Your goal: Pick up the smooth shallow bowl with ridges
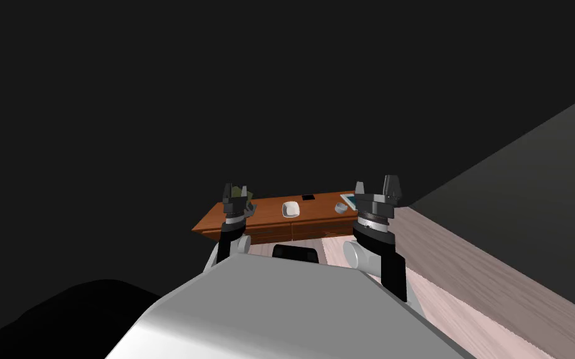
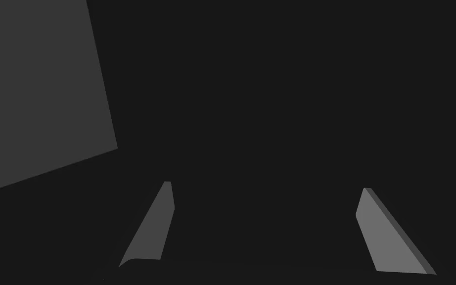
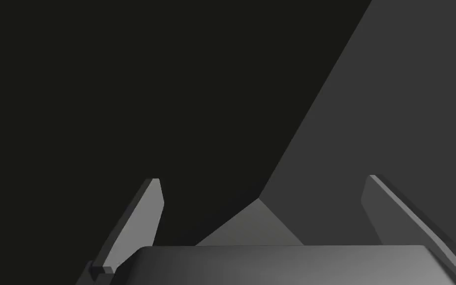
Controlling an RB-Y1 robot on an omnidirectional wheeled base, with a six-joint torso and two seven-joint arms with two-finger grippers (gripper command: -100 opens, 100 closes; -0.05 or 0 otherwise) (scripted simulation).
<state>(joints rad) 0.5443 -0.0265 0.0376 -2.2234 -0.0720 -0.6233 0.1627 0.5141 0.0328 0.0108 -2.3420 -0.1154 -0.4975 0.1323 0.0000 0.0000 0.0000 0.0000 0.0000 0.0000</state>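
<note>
Small white bowl (image 1: pixel 290 208) rests on brown desk (image 1: pixel 266 213)

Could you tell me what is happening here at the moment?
The robot stands back from a brown desk, both arms raised, left gripper and right gripper with fingers open and empty. A white bowl sits mid-desk, a smaller pale dish nearer the right end. Nothing has been picked up yet.

The left gripper (image 1: pixel 235 190) points upward just left of the frame's centre, its fingers spread wide. The right gripper (image 1: pixel 376 184) points upward right of centre, fingers likewise apart.
</note>
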